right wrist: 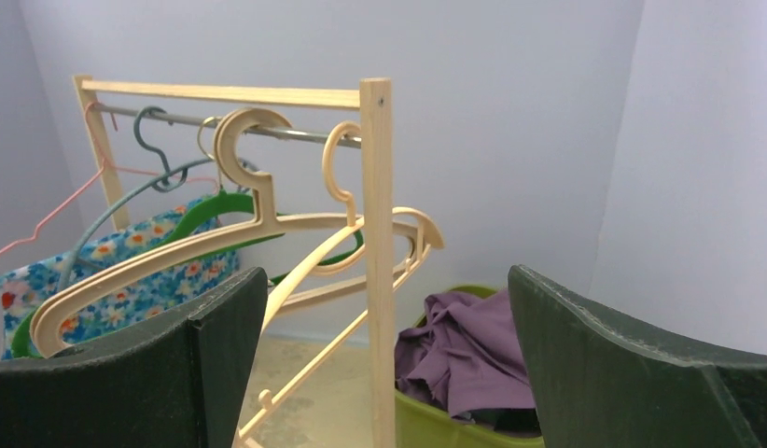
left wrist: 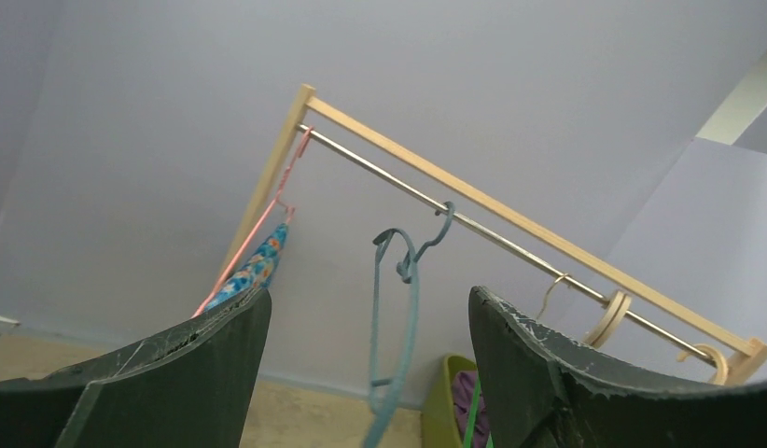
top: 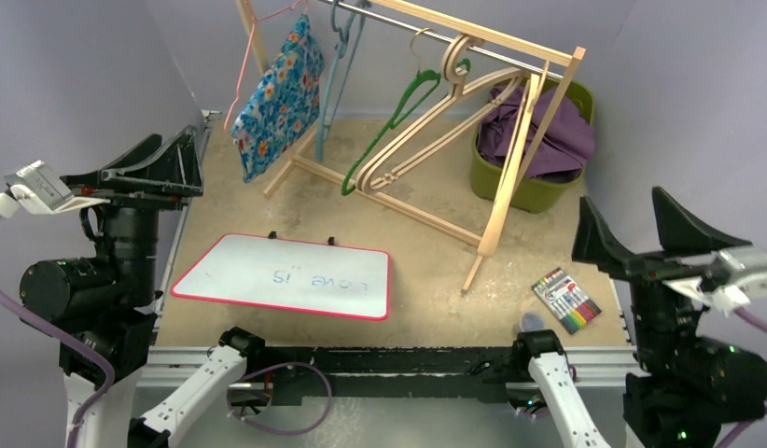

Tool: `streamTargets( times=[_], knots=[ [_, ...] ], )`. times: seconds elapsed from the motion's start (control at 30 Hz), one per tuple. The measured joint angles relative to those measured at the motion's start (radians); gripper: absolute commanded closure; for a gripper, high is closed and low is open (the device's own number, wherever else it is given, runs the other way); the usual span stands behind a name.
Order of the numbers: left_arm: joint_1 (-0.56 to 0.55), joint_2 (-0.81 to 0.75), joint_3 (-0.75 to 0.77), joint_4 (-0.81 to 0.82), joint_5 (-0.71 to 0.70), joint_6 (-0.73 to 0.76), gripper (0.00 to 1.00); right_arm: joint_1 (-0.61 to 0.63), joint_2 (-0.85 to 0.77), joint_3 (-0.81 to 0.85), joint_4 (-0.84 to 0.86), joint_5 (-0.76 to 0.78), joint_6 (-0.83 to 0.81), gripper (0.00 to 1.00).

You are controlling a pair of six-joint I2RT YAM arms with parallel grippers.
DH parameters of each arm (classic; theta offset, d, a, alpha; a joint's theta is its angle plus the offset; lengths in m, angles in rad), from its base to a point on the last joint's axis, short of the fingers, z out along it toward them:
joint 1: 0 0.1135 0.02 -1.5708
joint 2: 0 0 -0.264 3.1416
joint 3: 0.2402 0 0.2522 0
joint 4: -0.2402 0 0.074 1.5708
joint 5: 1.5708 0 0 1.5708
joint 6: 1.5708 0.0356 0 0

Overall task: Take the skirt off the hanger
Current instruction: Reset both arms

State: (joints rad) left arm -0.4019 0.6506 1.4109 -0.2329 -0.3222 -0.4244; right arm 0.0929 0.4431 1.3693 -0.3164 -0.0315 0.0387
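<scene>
Beyond both sets of jaws, the table carries a wooden rack across its far half. The left gripper is raised at the table's left edge, jaws spread with nothing between them. The right gripper stands at the right edge, jaws wide and empty too. A whiteboard lies flat, to the right of the left jaws. The skirt, blue and floral, hangs on a pink hanger at the rack's left end, ahead of the left jaws and well apart from them. A green bin holding purple cloth sits ahead of the right jaws. Wooden hangers, a green hanger and a blue hanger hang on the rail between skirt and bin. A marker pack lies near the right jaws, to their left.
</scene>
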Motion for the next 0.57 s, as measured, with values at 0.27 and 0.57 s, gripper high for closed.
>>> streamTargets(
  times=[0.27, 0.57],
  knots=[
    [0.0, -0.036, -0.007, -0.117, -0.066, 0.027, 0.23, 0.028, -0.056, 0.011, -0.008, 0.06, -0.025, 0.01],
    [0.0, -0.08, -0.044, -0.137, -0.098, 0.024, 0.23, 0.038, -0.015, 0.051, -0.066, 0.08, -0.02, 0.01]
  ],
)
